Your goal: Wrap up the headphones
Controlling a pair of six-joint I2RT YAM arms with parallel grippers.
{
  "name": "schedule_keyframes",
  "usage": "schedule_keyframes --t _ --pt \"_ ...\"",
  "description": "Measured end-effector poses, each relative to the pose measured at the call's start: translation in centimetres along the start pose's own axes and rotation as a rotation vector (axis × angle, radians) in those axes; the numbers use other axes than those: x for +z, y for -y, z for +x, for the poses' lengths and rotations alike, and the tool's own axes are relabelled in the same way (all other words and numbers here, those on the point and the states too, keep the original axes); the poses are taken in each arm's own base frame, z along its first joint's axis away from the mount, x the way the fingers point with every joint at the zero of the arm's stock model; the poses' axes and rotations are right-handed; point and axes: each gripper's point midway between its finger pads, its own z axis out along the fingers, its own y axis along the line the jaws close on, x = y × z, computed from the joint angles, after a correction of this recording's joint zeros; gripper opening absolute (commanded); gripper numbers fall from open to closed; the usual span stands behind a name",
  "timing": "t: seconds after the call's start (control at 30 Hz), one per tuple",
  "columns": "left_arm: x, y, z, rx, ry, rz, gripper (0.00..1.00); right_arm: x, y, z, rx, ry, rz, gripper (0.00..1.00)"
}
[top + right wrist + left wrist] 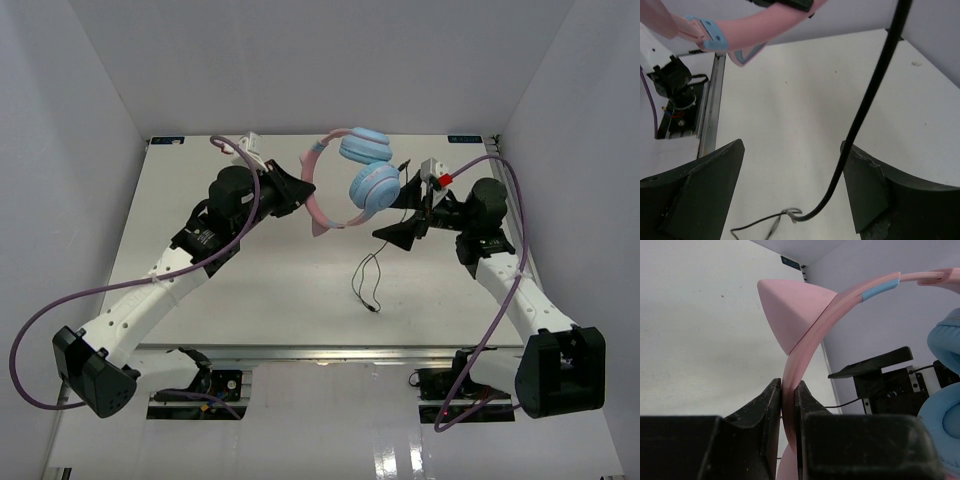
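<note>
The headphones (352, 180) hang in the air over the far middle of the table, with a pink headband (812, 335), a cat-ear point (787, 310) and two light-blue ear cups (374, 187). My left gripper (305, 190) is shut on the headband (789, 400). The thin black cable (366, 270) drops from the cups to the table, where its end lies loose. My right gripper (405, 215) is open just right of the cups. In the right wrist view the cable (875, 80) runs down between its fingers (792, 145), close to the right finger (880, 190).
Thick purple robot cables (240, 215) loop along both arms. Grey walls enclose the white table (250, 290) on three sides. A metal rail (330, 350) runs along the near edge. The right gripper's fingers also show in the left wrist view (875, 369).
</note>
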Motion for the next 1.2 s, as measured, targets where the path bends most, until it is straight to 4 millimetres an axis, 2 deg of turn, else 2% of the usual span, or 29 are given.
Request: schedule_keyframes --t 0.2,0.33,0.43,0.6,0.83,0.97,1.13,1.2 --pt "1.6 2.6 -3.1 -0.104 0.082 0.035 0.00 0.6 -0.1 -3.2 0.045 0.100 -0.027 0.71" --pt "1.7 4.7 -5.9 -0.164 0.161 0.075 0.00 1.2 -0.3 -4.9 0.063 0.136 -0.060 0.56" --pt "1.4 5.6 -7.3 -0.208 0.207 0.090 0.00 1.7 -0.7 -5.4 0.071 0.146 -0.082 0.50" --pt "1.5 5.3 -7.9 -0.277 0.244 0.079 0.00 2.4 -1.4 -5.1 0.085 0.140 -0.109 0.39" --pt "2.1 4.4 -7.1 -0.359 0.234 0.061 0.00 3.5 -2.1 -4.4 0.104 0.123 -0.141 0.30" --pt "2.1 4.4 -7.2 -0.386 0.243 0.060 0.00 3.9 -2.5 -3.9 0.114 0.113 -0.152 0.26" --pt "2.2 3.9 -7.9 -0.403 0.281 0.039 0.00 4.3 -2.9 -2.4 0.138 0.086 -0.149 0.09" --pt "2.3 3.6 -8.0 -0.411 0.291 0.020 0.00 4.5 -3.0 -1.8 0.150 0.071 -0.143 0.08"
